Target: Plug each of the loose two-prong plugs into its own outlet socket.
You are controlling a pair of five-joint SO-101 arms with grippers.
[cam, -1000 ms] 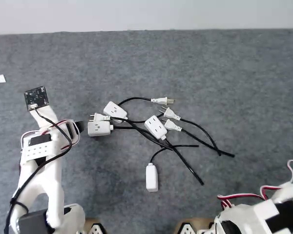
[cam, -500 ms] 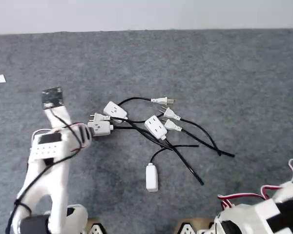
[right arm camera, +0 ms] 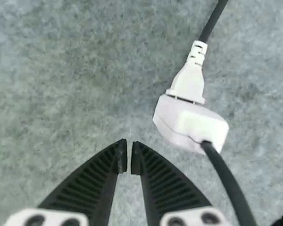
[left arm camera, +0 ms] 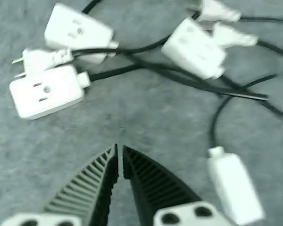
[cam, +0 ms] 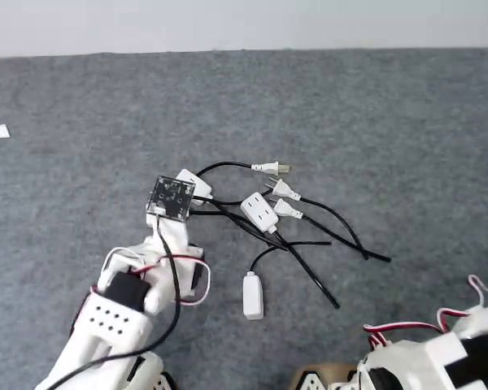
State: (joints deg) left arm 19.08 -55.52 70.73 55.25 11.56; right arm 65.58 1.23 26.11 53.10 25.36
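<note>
I am hovering my left jaws, pressed together, over the surface (cam: 390,122), just near of the sockets (left arm camera: 45,92) and plugs (cam: 283,190) lying tangled at centre; my right jaws are sitting together too.

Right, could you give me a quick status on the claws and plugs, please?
Left claw shut, empty, short of socket, its slots free. Right claw shut, empty. Loose plug beside that socket, unplugged. Black cords tangled across.
</note>
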